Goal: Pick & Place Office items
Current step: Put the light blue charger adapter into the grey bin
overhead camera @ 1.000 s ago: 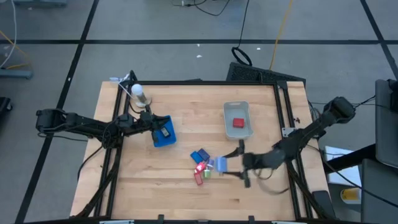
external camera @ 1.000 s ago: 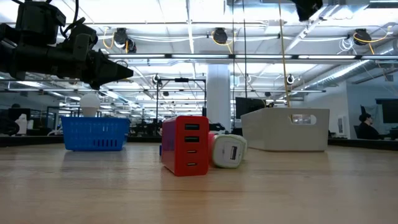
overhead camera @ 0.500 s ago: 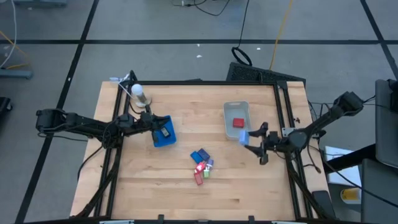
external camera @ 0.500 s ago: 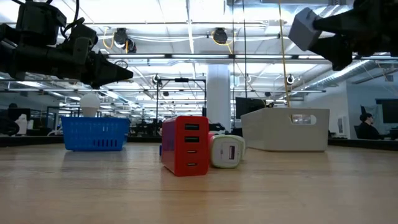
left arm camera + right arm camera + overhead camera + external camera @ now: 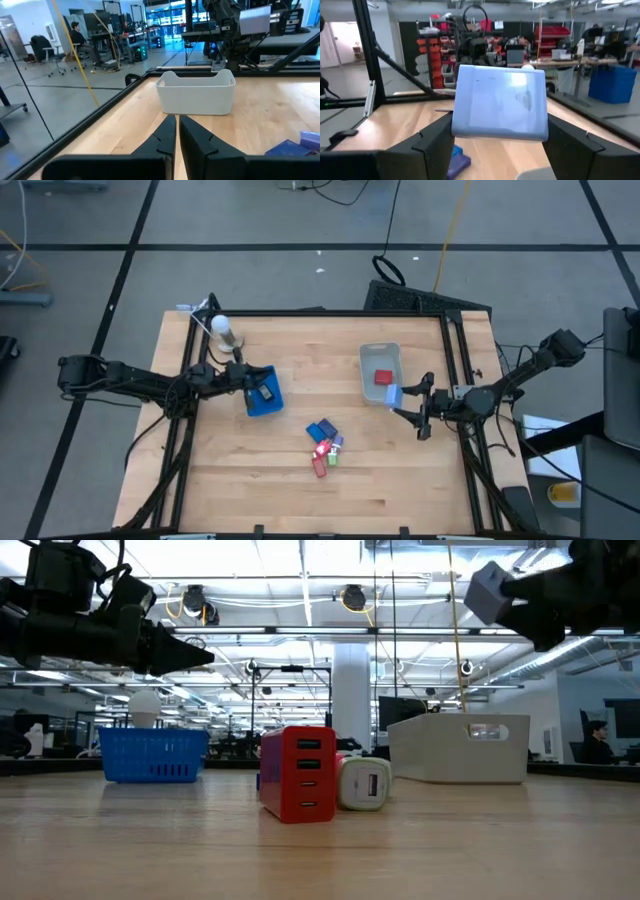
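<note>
From above, the right gripper (image 5: 400,402) is beside the near corner of the white bin (image 5: 381,356) and carries a pale blue block (image 5: 392,395) between its fingers. The block is just at the bin's edge, and I cannot tell if it is already over the inside. A red block (image 5: 381,377) lies in the bin. The other office items (image 5: 325,446) lie in a small heap in the middle of the table (image 5: 300,500), well apart from both grippers. The left gripper (image 5: 243,375) waits over the blue basket (image 5: 263,390).

At table height, the block (image 5: 488,592) is high in the air in the right gripper (image 5: 510,590), above the white bin (image 5: 459,748). A red charger (image 5: 298,773) and a white plug (image 5: 363,782) stand on the table (image 5: 320,850), near each other.

The left wrist camera shows its own fingers (image 5: 162,136) pressed together with nothing between them, pointing at the bin (image 5: 195,92).

The right wrist camera shows the block (image 5: 500,102) filling the space between the two fingers (image 5: 432,137), which press on its two opposite flat sides. I think it is light, stiff and smooth, so it may slip or turn if the hold is weak. The flat sides are the good place to take it, as is done here.
</note>
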